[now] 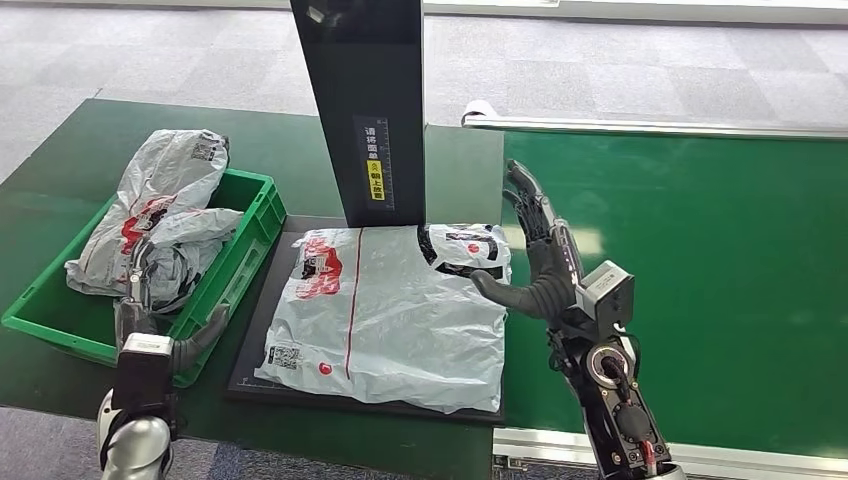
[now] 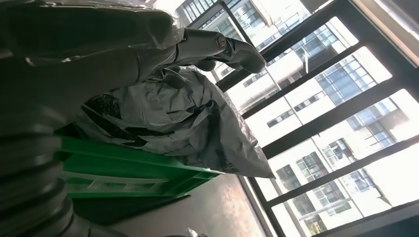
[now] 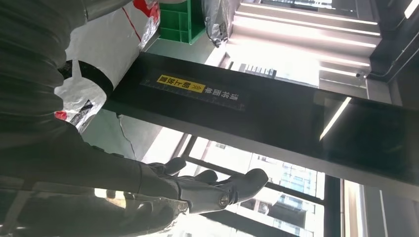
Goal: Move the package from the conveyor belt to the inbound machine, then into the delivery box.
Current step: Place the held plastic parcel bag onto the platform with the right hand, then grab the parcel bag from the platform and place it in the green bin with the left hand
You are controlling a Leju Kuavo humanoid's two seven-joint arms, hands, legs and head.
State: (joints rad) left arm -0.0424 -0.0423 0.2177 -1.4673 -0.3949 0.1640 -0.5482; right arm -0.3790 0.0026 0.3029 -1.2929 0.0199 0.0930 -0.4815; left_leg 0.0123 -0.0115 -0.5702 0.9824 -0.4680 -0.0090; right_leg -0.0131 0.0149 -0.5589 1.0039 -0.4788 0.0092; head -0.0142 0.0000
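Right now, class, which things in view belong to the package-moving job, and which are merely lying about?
Job:
package on inbound machine
conveyor belt
delivery box
right hand, open
left hand

Lying about:
packages already in the box
grey carpet

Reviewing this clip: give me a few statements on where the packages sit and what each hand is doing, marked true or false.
1. A white package lies flat on the black platform of the inbound machine. True.
2. The right hand grips the package. False: it is open, fingers spread, beside the package's edge on the conveyor side.
3. The green crate already holds grey packages. True.
4. The left hand is down at the green crate. True: the left wrist view shows its fingers against the grey bags, though a grip cannot be confirmed.
5. A package lies on the green conveyor belt. False: the belt shown carries none.
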